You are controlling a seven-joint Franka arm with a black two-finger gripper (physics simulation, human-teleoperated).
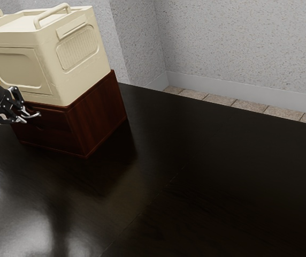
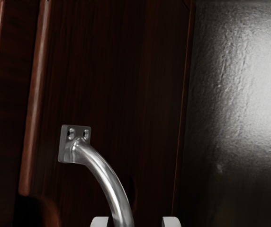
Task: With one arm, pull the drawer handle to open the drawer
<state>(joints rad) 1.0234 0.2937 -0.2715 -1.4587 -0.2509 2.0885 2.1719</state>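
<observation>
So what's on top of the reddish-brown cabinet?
A big cream box sits on the cabinet. It hides the cabinet top underneath, so I can't see that part.

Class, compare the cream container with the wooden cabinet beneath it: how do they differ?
The container is pale cream, while the cabinet is dark reddish-brown. The container rests on the cabinet; the cabinet stands on the black table. Both are boxy.

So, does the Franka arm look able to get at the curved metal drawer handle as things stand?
Yes, it seems so: the claw is open, the curved metal drawer handle runs in between its fingers, and I see nothing blocking the grip.
</observation>
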